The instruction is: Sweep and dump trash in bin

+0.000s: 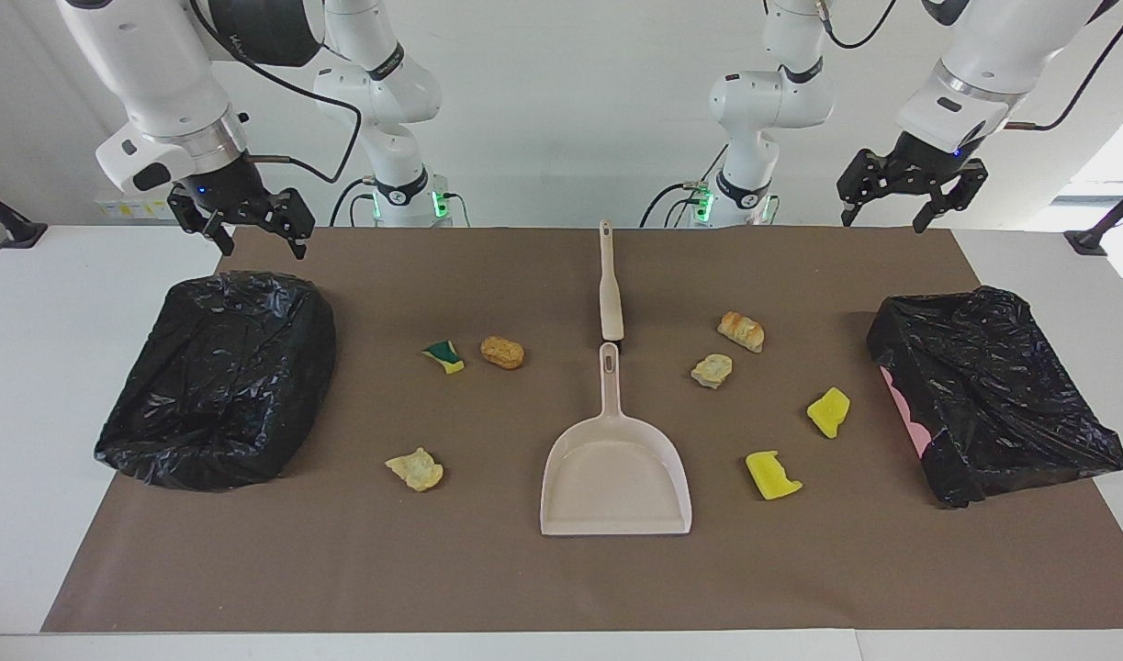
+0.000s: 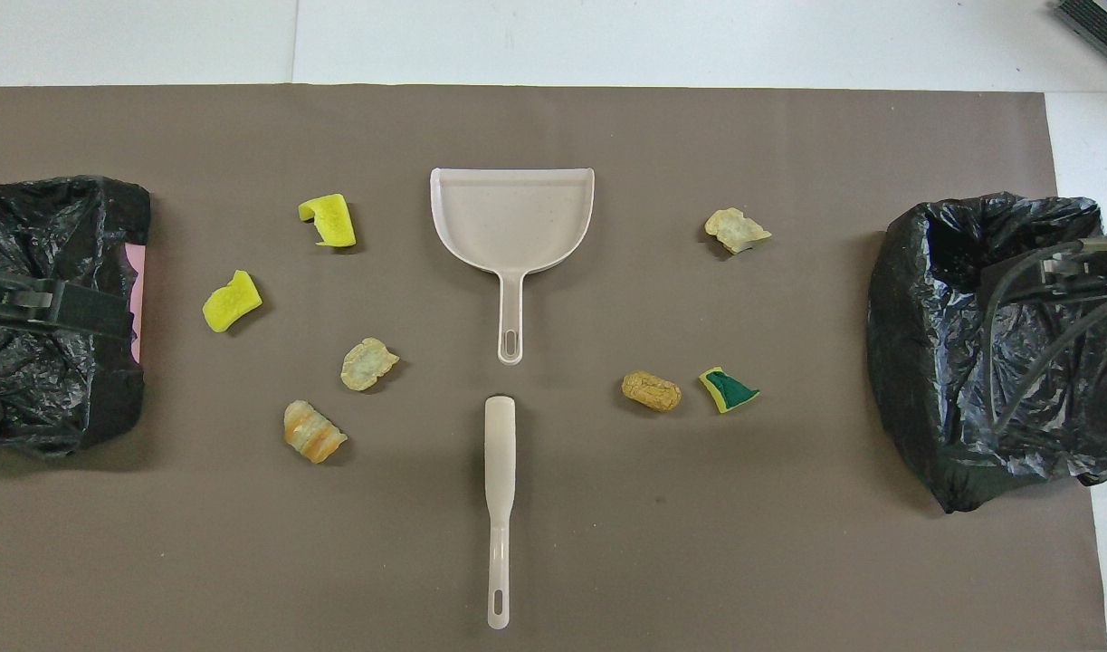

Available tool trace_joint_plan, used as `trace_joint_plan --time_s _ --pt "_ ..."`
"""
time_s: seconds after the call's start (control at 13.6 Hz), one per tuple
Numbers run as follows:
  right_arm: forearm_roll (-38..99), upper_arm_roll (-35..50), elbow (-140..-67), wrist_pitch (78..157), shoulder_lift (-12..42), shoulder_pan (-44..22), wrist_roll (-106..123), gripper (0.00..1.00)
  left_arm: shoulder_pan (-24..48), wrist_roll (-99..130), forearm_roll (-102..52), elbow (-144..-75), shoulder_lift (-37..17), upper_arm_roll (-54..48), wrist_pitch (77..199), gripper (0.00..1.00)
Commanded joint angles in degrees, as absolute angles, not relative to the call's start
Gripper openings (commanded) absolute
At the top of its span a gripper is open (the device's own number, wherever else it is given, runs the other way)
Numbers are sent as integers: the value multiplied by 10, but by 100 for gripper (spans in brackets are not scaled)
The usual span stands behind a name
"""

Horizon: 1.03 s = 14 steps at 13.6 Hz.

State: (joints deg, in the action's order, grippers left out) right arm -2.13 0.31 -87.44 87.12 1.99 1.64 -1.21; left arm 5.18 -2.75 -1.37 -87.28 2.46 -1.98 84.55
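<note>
Seven loose scraps of trash lie on the brown paper mat [image 2: 553, 561], none swept yet: bright yellow sponge chunks [image 2: 328, 220] and tan bread-like lumps [image 2: 313, 431] toward the left arm's end, a green-and-yellow sponge bit [image 2: 728, 389] toward the right arm's. Beige plastic dustpan [image 1: 614, 468] and beige slim brush [image 1: 610, 285] lie in one line at mat centre, long axes running 12 to 6 in the overhead view, brush nearer the robots. Left gripper [image 1: 910, 197] and right gripper [image 1: 240, 225] hang with jaws apart and empty, each over its own black-bagged bin [image 1: 217, 376]. Tools look equally reachable; open mat all round both.
</note>
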Motion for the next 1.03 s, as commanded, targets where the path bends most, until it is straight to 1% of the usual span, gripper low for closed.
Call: trace_joint_plan --time_s 0.0,0.15,0.44,0.74,0.81,0.96 --pt "-9 -1 -868 861 21 16 -1 100 53 -21 -13 -910 52 -33 855 100" --pt "-9 -1 -868 861 21 16 -1 100 53 -8 -13 -944 68 -54 872 100" --pt "-9 -1 -868 861 21 16 -1 100 53 66 -15 -1025 94 -126 910 100" --pt "-9 -1 -868 861 21 16 -1 100 53 147 -52 -1141 135 -203 1006 100" --pt "-9 -1 -868 861 21 16 -1 100 54 152 -66 -1161 144 -215 1019 100" --pt "-9 -1 -868 861 21 16 -1 100 54 173 -87 -1192 145 -252 1044 100"
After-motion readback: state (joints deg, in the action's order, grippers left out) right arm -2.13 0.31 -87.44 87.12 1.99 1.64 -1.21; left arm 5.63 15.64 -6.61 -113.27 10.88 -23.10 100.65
